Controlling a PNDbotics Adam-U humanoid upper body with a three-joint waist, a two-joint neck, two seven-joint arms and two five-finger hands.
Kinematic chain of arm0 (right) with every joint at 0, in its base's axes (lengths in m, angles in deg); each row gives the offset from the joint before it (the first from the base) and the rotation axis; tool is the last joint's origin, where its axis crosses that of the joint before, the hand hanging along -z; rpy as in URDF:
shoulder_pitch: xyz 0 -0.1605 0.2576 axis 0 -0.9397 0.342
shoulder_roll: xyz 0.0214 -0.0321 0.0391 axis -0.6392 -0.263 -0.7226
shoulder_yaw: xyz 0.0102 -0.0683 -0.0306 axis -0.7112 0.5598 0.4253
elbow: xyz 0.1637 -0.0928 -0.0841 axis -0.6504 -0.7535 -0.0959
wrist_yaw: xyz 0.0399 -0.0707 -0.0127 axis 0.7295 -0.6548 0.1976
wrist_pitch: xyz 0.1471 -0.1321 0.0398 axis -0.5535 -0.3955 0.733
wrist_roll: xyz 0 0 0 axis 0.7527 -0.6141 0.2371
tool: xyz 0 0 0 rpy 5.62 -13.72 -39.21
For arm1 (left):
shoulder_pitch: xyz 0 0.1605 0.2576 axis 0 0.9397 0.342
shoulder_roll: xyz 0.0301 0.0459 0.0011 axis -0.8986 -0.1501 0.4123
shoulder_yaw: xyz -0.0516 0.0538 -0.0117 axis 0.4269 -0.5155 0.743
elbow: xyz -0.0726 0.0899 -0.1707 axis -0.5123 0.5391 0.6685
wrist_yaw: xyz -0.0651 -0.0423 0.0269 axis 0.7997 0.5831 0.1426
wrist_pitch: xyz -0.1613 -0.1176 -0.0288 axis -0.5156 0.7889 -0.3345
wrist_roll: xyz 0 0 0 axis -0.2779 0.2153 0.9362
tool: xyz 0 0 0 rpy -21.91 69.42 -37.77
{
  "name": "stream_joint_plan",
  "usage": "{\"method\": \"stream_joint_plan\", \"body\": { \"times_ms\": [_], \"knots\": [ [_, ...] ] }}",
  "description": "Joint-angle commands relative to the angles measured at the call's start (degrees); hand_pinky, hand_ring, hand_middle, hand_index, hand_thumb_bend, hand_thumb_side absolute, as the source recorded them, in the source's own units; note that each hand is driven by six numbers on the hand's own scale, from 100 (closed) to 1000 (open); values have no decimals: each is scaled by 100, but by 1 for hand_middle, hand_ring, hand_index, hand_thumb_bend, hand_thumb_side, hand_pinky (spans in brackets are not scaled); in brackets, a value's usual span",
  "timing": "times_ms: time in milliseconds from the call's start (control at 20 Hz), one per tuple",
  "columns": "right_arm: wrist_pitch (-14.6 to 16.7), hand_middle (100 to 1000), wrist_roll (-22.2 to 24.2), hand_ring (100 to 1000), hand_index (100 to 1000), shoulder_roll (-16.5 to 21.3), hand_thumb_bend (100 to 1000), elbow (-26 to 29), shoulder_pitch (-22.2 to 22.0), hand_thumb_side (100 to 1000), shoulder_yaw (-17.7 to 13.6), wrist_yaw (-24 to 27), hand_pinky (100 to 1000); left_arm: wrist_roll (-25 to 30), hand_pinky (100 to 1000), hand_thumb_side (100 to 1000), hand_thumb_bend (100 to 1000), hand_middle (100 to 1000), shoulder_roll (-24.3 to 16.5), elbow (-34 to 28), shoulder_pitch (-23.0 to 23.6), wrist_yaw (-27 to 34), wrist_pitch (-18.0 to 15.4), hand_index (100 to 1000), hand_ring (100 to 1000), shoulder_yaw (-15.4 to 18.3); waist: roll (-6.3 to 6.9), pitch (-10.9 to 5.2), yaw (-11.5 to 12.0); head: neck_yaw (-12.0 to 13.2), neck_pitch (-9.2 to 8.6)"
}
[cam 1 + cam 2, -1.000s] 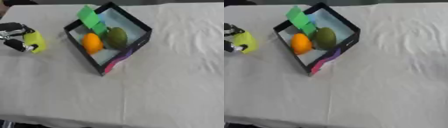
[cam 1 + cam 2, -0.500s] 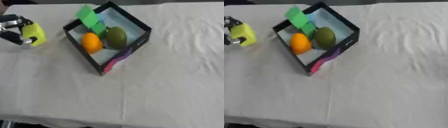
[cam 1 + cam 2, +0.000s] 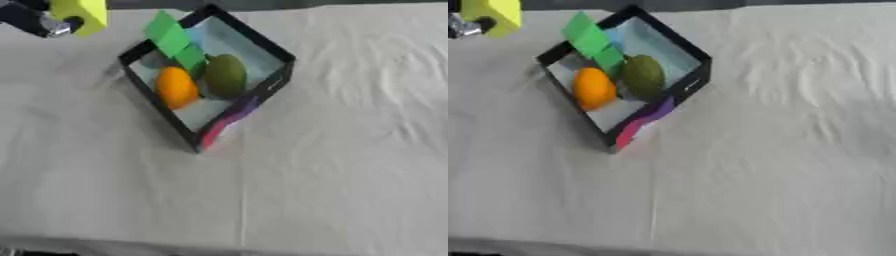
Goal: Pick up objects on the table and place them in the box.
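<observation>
A black-walled box (image 3: pixel 273 82) sits at the upper middle of the white table, turned like a diamond. Inside it lie an orange fruit (image 3: pixel 175 88), a dark green fruit (image 3: pixel 226 75) and a green block (image 3: pixel 173 39) leaning on the far wall. My left hand (image 3: pixel 35 22) is at the top left corner, raised above the table, its fingers curled round a yellow block (image 3: pixel 80 13). The hand and block are to the left of the box, not over it. My right hand shows in neither view.
A white cloth (image 3: pixel 332 165) covers the table. Its front edge runs along the bottom of the views. A purple and pink flap (image 3: pixel 226 122) hangs at the near corner of the box.
My left hand has lifted the yellow block up and toward the far side, closer to the box. The box and its contents have stayed put.
</observation>
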Motion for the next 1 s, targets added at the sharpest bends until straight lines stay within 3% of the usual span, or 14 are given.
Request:
{"method": "stream_joint_plan", "body": {
  "times_ms": [50,200,400,550,650,750,800,1000],
  "knots": [
    [-20,655,41,676,881,141,100,146,200,698,2,105,1000,122,607,164,307,390,158,-415,-278,264,-369,539,431,-154,-100,-234,-86,139,-176],
    [-58,657,34,678,882,82,100,181,360,698,16,149,1000,98,607,177,311,400,461,-505,-398,98,-461,545,441,-237,-108,-140,-245,281,-271],
    [-104,660,-41,683,882,32,100,197,511,698,41,114,1000,-98,640,209,408,424,814,-511,-409,-369,-652,561,484,-226,-95,-82,-373,391,-303],
    [-134,660,-104,688,882,-14,100,207,589,697,59,60,1000,-294,688,223,393,453,1030,-404,-332,-783,-764,590,541,-218,-102,-63,-417,430,-305],
    [-140,659,-115,687,881,-38,100,223,612,694,78,38,1000,-420,774,294,500,541,1141,-372,-310,-1114,-831,666,657,-235,-115,-60,-432,439,-295],
    [-145,658,-105,686,880,-55,100,232,629,691,92,33,1000,-599,835,341,546,598,1170,-389,-302,-1489,-921,721,728,-258,-121,-59,-443,448,-282],
    [-147,657,-92,685,880,-60,100,238,634,691,98,37,1000,-698,843,339,533,620,1182,-368,-287,-1686,-959,743,747,-257,-120,-60,-449,453,-277],
    [-155,656,-76,684,879,-56,100,246,635,692,101,46,1000,-918,929,300,429,857,1235,-168,-224,-2197,-1099,893,908,-213,-112,-59,-462,446,-284]
  ]
}}
